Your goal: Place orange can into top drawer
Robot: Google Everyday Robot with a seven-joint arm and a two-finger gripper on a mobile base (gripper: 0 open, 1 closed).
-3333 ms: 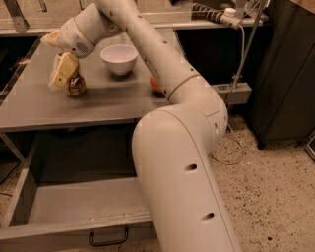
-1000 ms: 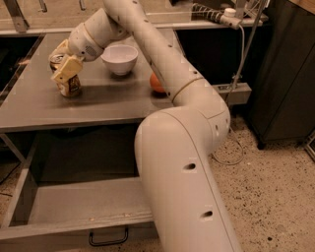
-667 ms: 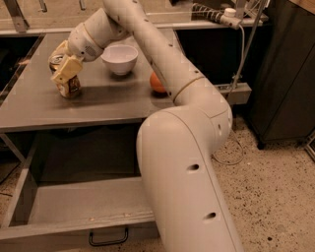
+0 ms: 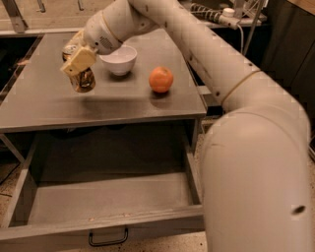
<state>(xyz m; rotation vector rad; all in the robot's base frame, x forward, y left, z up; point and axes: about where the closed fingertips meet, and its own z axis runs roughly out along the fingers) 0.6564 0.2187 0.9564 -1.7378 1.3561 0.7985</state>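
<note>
The orange can (image 4: pixel 83 80) is a small copper-coloured can held in my gripper (image 4: pixel 77 61), whose tan fingers (image 4: pixel 79 58) are shut around its upper part. The can hangs a little above the left part of the grey table top (image 4: pixel 44 103), with its shadow on the surface below. The top drawer (image 4: pixel 113 199) is pulled open under the table, wide and shallow. Its black handle (image 4: pixel 108 239) is on the front panel. The drawer lies below the can and nearer to the camera.
A white bowl (image 4: pixel 118 58) stands on the table just right of the gripper. A round orange fruit (image 4: pixel 161 79) sits further right. My large white arm (image 4: pixel 256 162) fills the right side. Cables and a power strip (image 4: pixel 224 14) lie at the back right.
The can has come up off the table in the gripper. The arm has swung aside, so the orange fruit now shows fully.
</note>
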